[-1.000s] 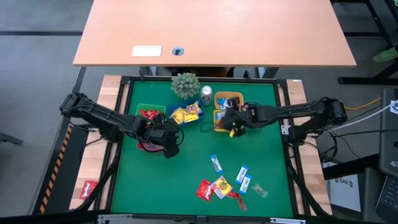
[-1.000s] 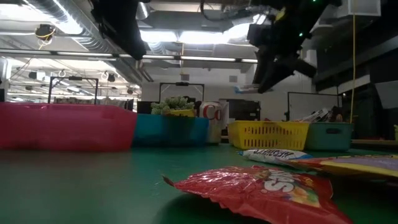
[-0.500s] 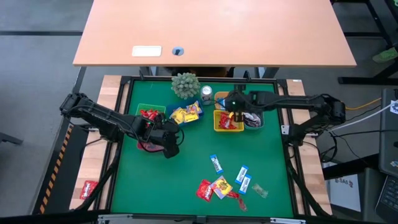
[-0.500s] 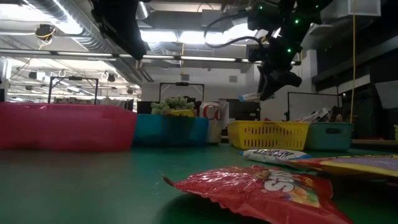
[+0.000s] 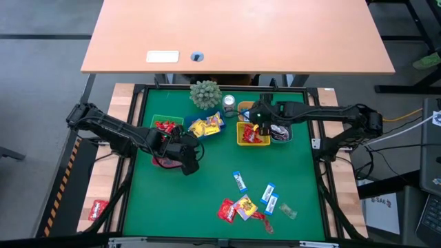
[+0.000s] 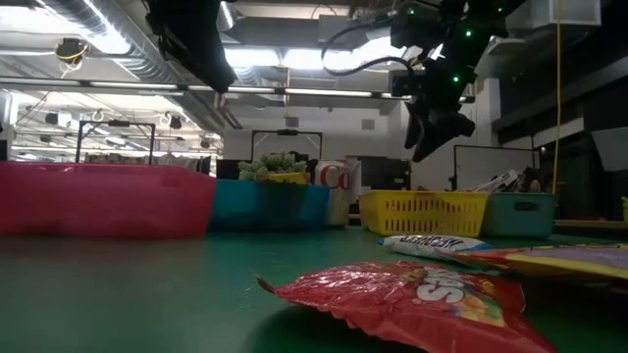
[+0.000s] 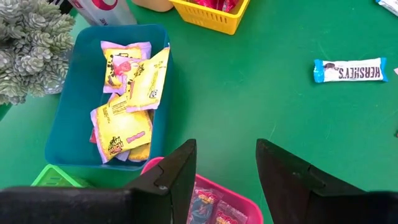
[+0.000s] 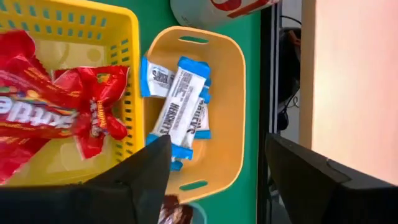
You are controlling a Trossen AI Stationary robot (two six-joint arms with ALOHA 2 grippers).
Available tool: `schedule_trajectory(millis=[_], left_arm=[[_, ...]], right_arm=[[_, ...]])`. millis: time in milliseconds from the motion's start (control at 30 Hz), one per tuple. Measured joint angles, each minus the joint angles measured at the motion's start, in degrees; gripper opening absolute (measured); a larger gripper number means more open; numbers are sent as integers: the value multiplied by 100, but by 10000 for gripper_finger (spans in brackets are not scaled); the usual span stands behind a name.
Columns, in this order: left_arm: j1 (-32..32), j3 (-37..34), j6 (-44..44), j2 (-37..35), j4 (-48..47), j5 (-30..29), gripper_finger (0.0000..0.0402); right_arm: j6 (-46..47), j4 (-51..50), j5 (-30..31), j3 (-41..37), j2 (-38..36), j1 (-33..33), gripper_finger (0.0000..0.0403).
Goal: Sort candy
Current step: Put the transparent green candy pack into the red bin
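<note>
Right gripper [image 8: 214, 177], jaws spread, hangs over the orange bin [image 8: 230, 81] at upper centre; blue-and-white candy [image 8: 180, 106] lies inside it. Left gripper [image 7: 224, 180], jaws spread, waits.

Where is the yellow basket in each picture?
High view: the yellow basket sits right of centre, below the right gripper.
Low view: right of centre, at the far edge.
Left wrist view: only a corner, at the top edge.
Right wrist view: fills the left side, red candy inside.
Shared landmark: the silver can beside it, seen in all four views.
</note>
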Motion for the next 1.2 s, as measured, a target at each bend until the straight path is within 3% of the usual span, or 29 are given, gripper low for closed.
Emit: schedule_trajectory(millis=[167,400,500,667,1000,1200], left_arm=[[-1,0,5,1,0,0,154],[-1,0,9,-1,0,-2,154],[-1,0,143,1,13,-2,154],[-1,0,390,1,230,-2,154],[-1,0,601,1,507,0,154],[-1,0,603,1,507,68,154]], right_arm=[[734,-888,-289,599,-11,705,263],[2382,-1753,-2550,1571,-20,2028,255],[2941,-1761,-3024,1632,-20,2708,255],[4145,-1782,-3066,1318,-17,3919,254],[8644,-1118,-2350,287,-13,5994,254],[10395,-348,-2083,-338,5,6829,254]])
